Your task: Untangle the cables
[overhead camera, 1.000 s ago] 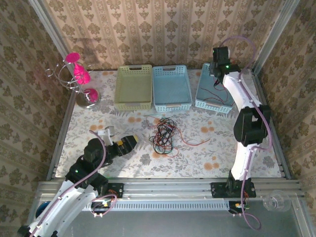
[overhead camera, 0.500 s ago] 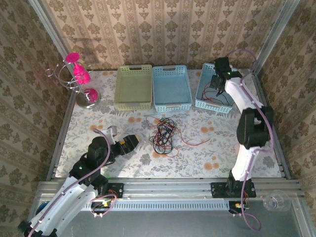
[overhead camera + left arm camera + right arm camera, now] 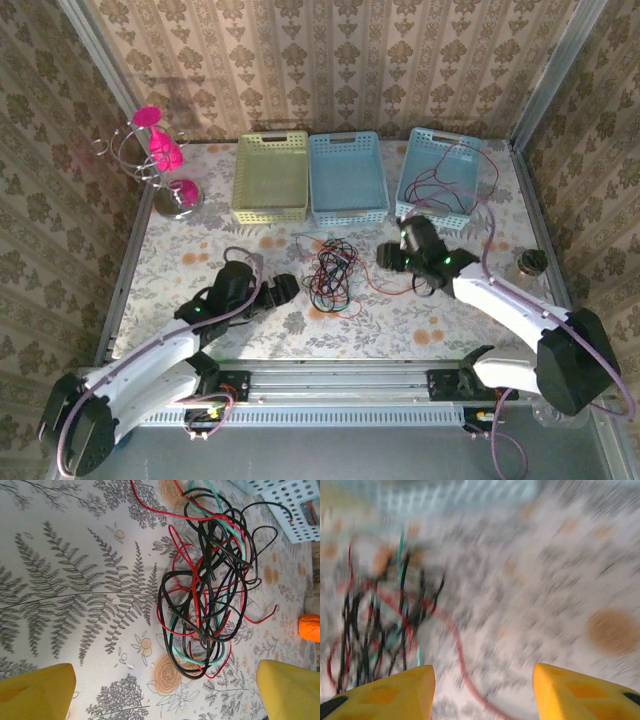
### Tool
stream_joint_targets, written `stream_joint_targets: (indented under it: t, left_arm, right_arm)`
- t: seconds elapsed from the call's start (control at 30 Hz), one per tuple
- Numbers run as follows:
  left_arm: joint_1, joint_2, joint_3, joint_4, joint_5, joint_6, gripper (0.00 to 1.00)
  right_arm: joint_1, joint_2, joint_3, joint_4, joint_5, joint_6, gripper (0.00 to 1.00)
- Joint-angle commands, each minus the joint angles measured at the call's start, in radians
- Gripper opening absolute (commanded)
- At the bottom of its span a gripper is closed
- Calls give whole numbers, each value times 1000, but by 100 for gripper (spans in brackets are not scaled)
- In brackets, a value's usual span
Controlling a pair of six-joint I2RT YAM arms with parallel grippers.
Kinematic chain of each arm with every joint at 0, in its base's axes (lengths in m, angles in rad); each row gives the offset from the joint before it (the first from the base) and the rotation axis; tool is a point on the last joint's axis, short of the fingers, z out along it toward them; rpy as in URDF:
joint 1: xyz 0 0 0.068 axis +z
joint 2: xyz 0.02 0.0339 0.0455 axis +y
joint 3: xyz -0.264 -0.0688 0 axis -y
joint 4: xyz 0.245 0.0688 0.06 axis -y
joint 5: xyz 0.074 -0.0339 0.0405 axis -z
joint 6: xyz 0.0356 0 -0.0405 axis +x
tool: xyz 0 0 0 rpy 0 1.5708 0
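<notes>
The cables (image 3: 332, 277) lie tangled at the centre of the top view, long axis running top to bottom. The left gripper (image 3: 283, 288), fingers wide and empty, sits just left of them, slightly nearer; the right gripper (image 3: 388, 256), fingers parted and empty, sits to their right

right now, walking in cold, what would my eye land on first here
The loose tangle of red, black and teal cables in the middle of the flowered table, with the left gripper and right gripper open on either side of it. After that, the bright pink stand at the far left, and the blue basket at the far right with a red wire in it.
</notes>
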State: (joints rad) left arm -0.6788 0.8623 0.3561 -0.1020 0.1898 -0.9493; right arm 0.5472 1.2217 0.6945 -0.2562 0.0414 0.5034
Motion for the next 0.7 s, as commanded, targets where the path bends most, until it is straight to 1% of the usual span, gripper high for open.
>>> stream_joint_targets:
  t: [0.0, 0.1, 0.23, 0.33, 0.4, 0.47, 0.5, 0.57, 0.63, 0.67]
  left_arm:
    - [-30, 89, 81, 93, -8, 34, 93]
    - [-57, 208, 134, 106, -12, 50, 93]
    - [-74, 371, 197, 135, 9, 67, 86]
    - [-80, 440, 230, 147, -1, 82, 81]
    - [-80, 472, 247, 138, -16, 101, 72]
    - [-80, 498, 264, 111, -29, 118, 64]
    - [-80, 507, 269, 104, -30, 128, 57]
    - [-80, 518, 271, 101, -30, 134, 51]
    - [-80, 523, 264, 108, -29, 133, 43]
    - [-80, 524, 258, 110, -32, 133, 38]
  right_arm:
    - [87, 8, -31, 85, -61, 49, 55]
    - [96, 65, -14, 106, -107, 37, 56]
    - [98, 143, 29, 159, -175, 39, 58]
    - [105, 213, 57, 199, -212, 65, 57]
    - [118, 250, 57, 255, -253, 93, 56]
    - [135, 286, 68, 275, -268, 109, 55]
    - [142, 308, 77, 273, -265, 113, 54]
    - [146, 346, 90, 270, -270, 121, 46]
    - [147, 361, 91, 276, -285, 131, 35]
    - [148, 360, 94, 274, -287, 131, 25]
